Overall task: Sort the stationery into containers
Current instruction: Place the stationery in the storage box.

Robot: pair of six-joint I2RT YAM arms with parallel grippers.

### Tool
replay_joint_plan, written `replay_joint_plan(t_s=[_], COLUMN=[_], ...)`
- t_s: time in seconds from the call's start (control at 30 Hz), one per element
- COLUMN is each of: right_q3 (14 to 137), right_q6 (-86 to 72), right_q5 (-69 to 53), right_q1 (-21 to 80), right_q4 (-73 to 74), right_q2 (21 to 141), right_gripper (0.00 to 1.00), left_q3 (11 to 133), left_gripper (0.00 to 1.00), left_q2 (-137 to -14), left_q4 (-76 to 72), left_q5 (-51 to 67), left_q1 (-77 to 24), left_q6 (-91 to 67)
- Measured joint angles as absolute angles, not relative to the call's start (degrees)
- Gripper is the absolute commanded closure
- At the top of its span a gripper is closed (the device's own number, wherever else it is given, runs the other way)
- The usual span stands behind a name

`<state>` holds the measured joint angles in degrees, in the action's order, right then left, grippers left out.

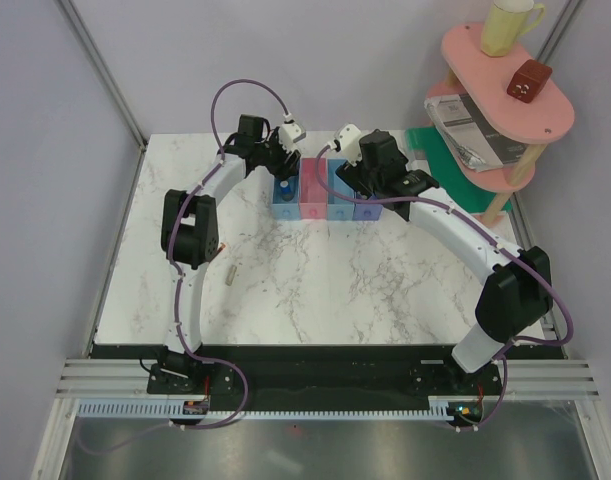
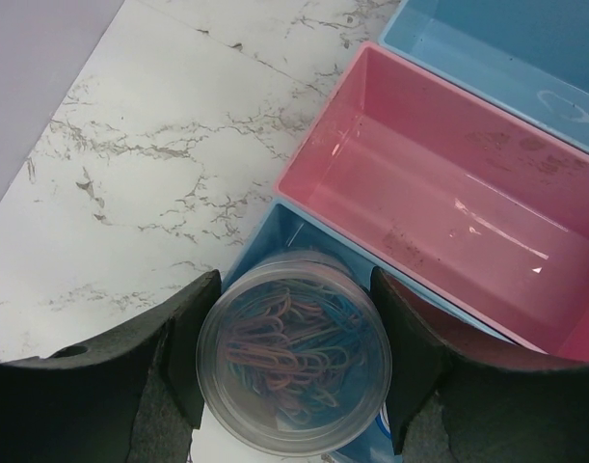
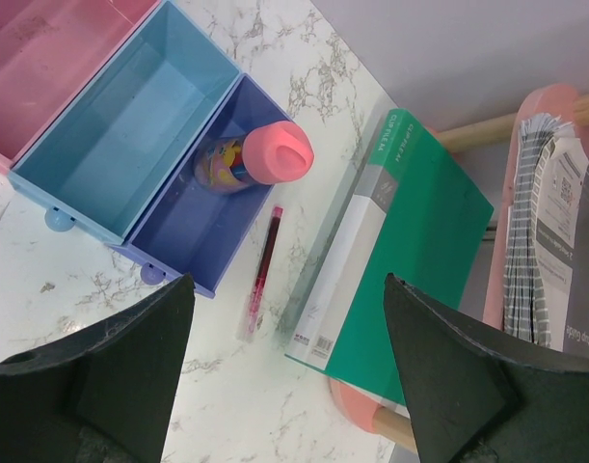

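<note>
Four joined bins stand at the back of the table: blue (image 1: pixel 284 206), pink (image 1: pixel 313 192), light blue (image 1: pixel 339 200) and purple (image 1: pixel 368 211). My left gripper (image 2: pixel 294 282) is shut on a clear round tub of coloured paper clips (image 2: pixel 294 371), held over the blue bin's (image 2: pixel 271 224) end. My right gripper (image 3: pixel 286 282) is open and empty above a thin red pen (image 3: pixel 263 262), which lies on the table beside the purple bin (image 3: pixel 183 236). A clear tube with a pink cap (image 3: pixel 277 152) leans in that bin. A short grey-brown stick (image 1: pixel 230 273) lies mid-left.
A green folder (image 3: pixel 419 231) lies right of the pen, partly under a pink shelf stand (image 1: pixel 505 110) that holds a folded newspaper (image 1: pixel 475 125), a yellow mug (image 1: pixel 510 25) and a brown block (image 1: pixel 529 80). The pink bin (image 2: pixel 439 193) and light blue bin (image 3: pixel 120 135) hold nothing.
</note>
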<state>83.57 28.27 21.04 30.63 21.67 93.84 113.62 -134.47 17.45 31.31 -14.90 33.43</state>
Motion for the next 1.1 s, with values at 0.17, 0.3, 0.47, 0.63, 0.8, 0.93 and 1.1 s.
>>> replay_joint_plan(t_s=[0.17, 0.3, 0.47, 0.63, 0.8, 0.93, 1.1], right_q3=[84.1, 84.3, 84.5, 84.5, 84.5, 84.5, 84.5], right_q6=[28.3, 28.3, 28.3, 28.3, 28.3, 28.3, 28.2], right_q5=[21.0, 20.9, 20.8, 20.8, 20.8, 20.8, 20.8], right_q1=[30.6, 30.6, 30.6, 30.6, 30.6, 30.6, 30.6], right_q4=[21.7, 21.7, 21.8, 21.8, 21.8, 21.8, 21.8], right_q2=[94.3, 94.8, 94.8, 94.8, 94.8, 94.8, 94.8], right_gripper=[0.13, 0.13, 0.13, 0.13, 0.13, 0.13, 0.13], left_q3=[113.6, 113.6, 113.6, 113.6, 112.8, 111.8, 111.5], left_gripper=[0.5, 0.41, 0.4, 0.42, 0.41, 0.39, 0.34], left_q2=[-134.5, -134.5, -134.5, -134.5, -134.5, -134.2, -134.1], left_q4=[17.5, 17.5, 17.4, 17.5, 16.9, 16.6, 16.6], left_q5=[30.9, 30.9, 30.7, 30.6, 30.6, 30.9, 31.2], left_q1=[-15.0, -15.0, -15.1, -15.1, -15.2, -15.2, -15.2], left_q6=[33.7, 33.7, 33.8, 34.4, 37.8, 41.6, 44.6])
